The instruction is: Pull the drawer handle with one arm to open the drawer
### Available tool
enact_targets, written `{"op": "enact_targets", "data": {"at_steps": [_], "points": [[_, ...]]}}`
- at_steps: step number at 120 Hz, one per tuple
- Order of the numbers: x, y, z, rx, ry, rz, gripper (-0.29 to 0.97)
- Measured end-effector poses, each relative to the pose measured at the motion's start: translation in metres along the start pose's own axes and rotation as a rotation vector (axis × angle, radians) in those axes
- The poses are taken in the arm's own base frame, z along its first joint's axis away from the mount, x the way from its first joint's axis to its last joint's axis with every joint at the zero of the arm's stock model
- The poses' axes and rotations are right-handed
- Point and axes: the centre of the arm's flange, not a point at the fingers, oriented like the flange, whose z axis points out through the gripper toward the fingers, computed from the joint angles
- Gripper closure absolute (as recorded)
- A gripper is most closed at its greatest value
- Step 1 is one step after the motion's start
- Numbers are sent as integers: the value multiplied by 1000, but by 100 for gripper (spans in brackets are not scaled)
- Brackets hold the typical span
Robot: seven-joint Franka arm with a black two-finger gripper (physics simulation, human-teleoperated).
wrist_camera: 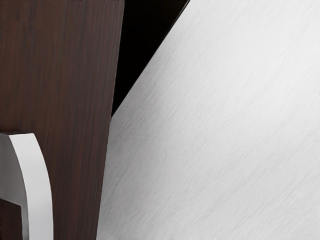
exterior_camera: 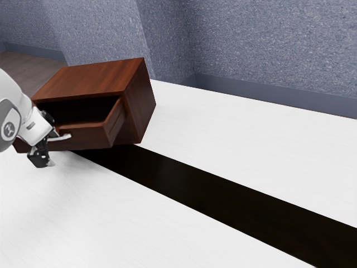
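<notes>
Arm (exterior_camera: 12,109) at the exterior view's left edge, about 9 o'clock, white and bulky. Black gripper (exterior_camera: 40,158) hanging off its end, aimed down at 6 o'clock, right by the drawer front. Honestly can't tell here: apart, together, or clamped on something. Pale handle (exterior_camera: 62,136) just at 1 o'clock from the gripper, sticking off the drawer (exterior_camera: 83,138). Drawer partly out of the cabinet (exterior_camera: 106,84), front poking toward 8 o'clock, dark gap open above it. Cabinet around 10 o'clock in the frame, reddish-brown wood, sitting on the table (exterior_camera: 234,139). Black stripe (exterior_camera: 223,201) starting under the cabinet, running off toward 4 o'clock across the white top. Speckled blue-grey wall (exterior_camera: 251,39) from 12 round to 3 o'clock behind all that. Over in the wrist view: handle as a curved white strip up close, mounted on the dark wood of the drawer front, black wedge of stripe beside the wood, then plain white table past that.
</notes>
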Motion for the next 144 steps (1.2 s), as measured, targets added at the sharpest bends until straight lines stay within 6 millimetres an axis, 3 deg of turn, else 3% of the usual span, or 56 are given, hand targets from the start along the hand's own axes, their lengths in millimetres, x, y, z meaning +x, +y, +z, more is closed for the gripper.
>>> {"op": "enact_targets", "data": {"at_steps": [58, 96, 118, 126, 133, 141, 144], "points": [[-1, 26, -9, 1, -2, -12, 0], [-1, 27, -13, 9, -1, -20, 2], [-2, 25, -26, 34, 3, -27, 5], [-2, 26, -38, 52, 5, -29, 4], [8, 28, -62, 68, 9, -25, 3], [38, 18, -109, 73, 19, -40, 2], [59, 14, -136, 77, 27, -39, 2]]}}
